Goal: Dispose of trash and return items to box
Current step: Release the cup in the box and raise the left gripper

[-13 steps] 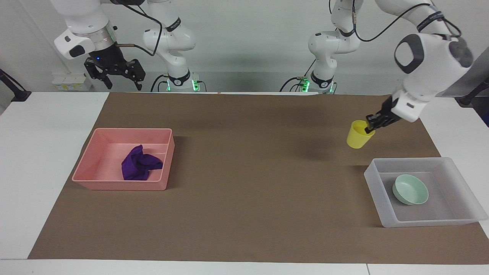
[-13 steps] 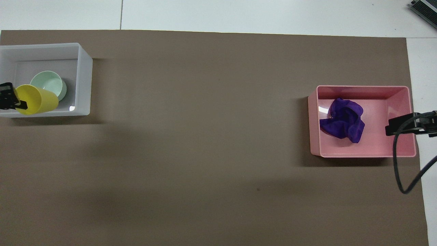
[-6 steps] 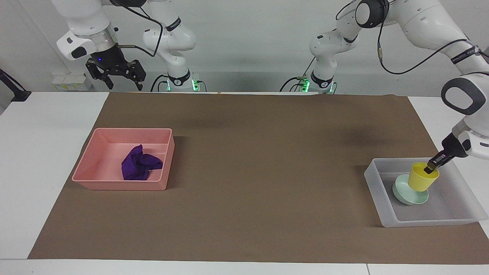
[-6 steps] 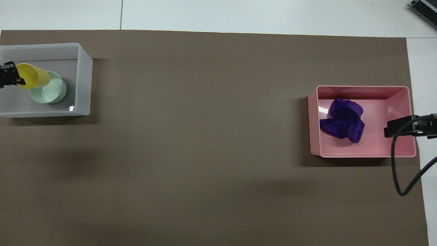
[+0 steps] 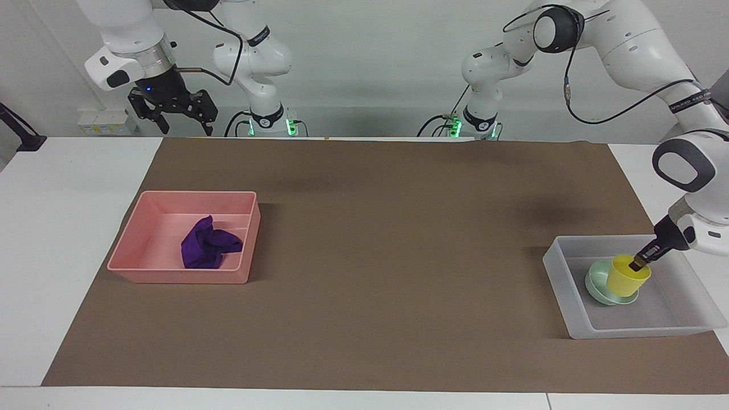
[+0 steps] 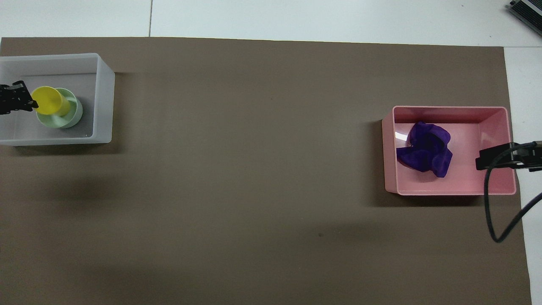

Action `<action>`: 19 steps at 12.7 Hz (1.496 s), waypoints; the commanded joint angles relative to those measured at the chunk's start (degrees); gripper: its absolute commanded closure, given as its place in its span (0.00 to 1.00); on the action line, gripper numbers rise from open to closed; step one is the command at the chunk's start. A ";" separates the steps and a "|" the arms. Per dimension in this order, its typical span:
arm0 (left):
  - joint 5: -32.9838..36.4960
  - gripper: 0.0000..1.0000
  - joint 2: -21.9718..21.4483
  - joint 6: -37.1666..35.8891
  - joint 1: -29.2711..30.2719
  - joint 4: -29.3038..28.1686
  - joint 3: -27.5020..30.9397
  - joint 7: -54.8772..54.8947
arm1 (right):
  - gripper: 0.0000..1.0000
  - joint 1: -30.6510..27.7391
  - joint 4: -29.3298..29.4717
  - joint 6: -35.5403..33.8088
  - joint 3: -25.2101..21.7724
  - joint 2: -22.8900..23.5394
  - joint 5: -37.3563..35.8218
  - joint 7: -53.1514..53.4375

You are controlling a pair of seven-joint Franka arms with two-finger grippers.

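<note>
The yellow cup [image 5: 627,277] [image 6: 50,101] stands upright in the mint-green bowl [image 5: 598,283] [image 6: 70,116], inside the translucent box [image 5: 564,285] [image 6: 103,97] at the left arm's end of the table. My left gripper [image 5: 639,262] [image 6: 29,101] is just opening at the cup's rim. The purple cloth [image 5: 208,244] [image 6: 425,149] lies crumpled in the pink bin [image 5: 171,274] [image 6: 449,111] at the right arm's end. My right gripper [image 5: 179,118] is open and empty, raised near the pink bin; its arm waits.
A brown mat [image 5: 364,256] [image 6: 254,169] covers most of the white table [image 5: 62,239]. A black cable [image 6: 493,212] hangs from the right arm beside the pink bin.
My left gripper carried the yellow cup from above the mat over the box and lowered it upright into the green bowl. The right arm has hardly moved.
</note>
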 commanded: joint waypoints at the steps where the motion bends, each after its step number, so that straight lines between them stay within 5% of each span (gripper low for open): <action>1: 1.26 0.00 0.05 -0.86 -0.37 1.67 -0.24 -0.82 | 0.00 -0.29 -2.53 1.60 0.30 -1.85 -0.37 -1.13; 5: 1.35 0.00 -5.55 -2.43 -0.99 2.03 -0.77 -0.47 | 0.00 -0.29 -2.71 1.60 0.30 -2.03 -0.37 -1.13; 9: 1.70 0.00 -13.73 -14.45 -8.44 2.11 -0.51 -1.00 | 0.00 -0.29 -2.79 1.60 0.30 -2.03 -0.28 -1.04; 13: 9.78 0.00 -19.28 -34.21 -18.37 1.59 -0.95 -2.66 | 0.00 -0.46 -2.88 1.60 0.39 -2.11 -0.19 -1.04; 15: 9.44 0.00 -21.65 -34.09 -19.53 -0.08 -1.21 -4.95 | 0.00 -0.46 -2.88 1.69 0.30 -2.11 -0.19 -1.04; 17: 8.21 0.00 -28.38 -25.61 -19.71 -8.99 -0.52 -4.43 | 0.00 -0.46 -2.88 1.69 0.30 -2.11 -0.19 -0.95; 19: 5.77 0.00 -30.45 -23.89 -20.15 -12.13 0.02 -3.91 | 0.00 -0.46 -2.97 1.87 0.30 -2.11 -0.19 -0.95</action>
